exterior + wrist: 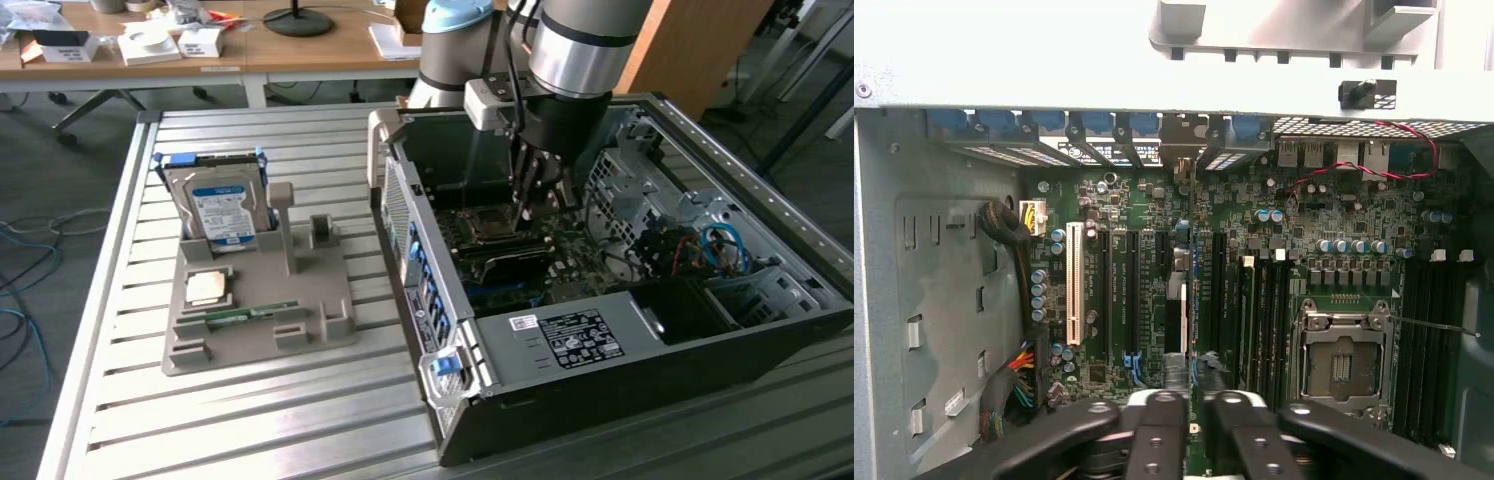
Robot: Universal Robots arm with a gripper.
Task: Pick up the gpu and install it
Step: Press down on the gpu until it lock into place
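The claw [1187, 405] reaches down inside the open computer case [747, 340] on the counter [267, 420], its fingers [1154, 440] drawn narrow around the gpu [1176, 315], which stands edge-on in a motherboard [1254, 270] slot.

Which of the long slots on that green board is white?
The slot beside the column of small blue cylinders, nearest the bare grey case wall; the rest are black.
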